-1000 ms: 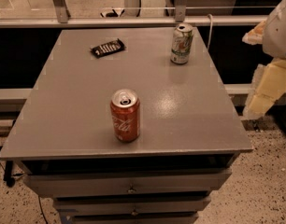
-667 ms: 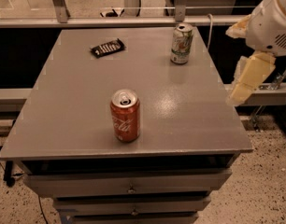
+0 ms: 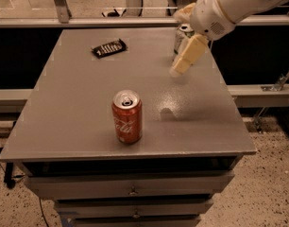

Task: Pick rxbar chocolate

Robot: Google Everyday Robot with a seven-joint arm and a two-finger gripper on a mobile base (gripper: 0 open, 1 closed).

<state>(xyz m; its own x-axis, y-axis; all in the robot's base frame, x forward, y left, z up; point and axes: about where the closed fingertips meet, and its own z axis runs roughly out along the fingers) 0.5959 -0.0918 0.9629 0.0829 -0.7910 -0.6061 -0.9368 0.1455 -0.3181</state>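
Rxbar chocolate (image 3: 109, 48) lies flat at the far left of the table (image 3: 78, 126), long axis roughly crosswise, well left of my gripper (image 3: 176, 71), which hangs beside the white-green can (image 3: 182, 32); it is fully open, and I see nothing held.

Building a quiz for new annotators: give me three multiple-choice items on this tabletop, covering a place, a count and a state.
1. Where on the table is the rxbar chocolate? A far left; B front edge; C in a drawer.
2. How many cans stand there? A one; B two; C four.
3. The gripper is: A holding the bar; B holding a can; C touching neither, above the far right.
Answers: A, its black wrapper lies far left; B, the red cola can and the white-green can; C, it hangs by the white-green can, apart from the bar.
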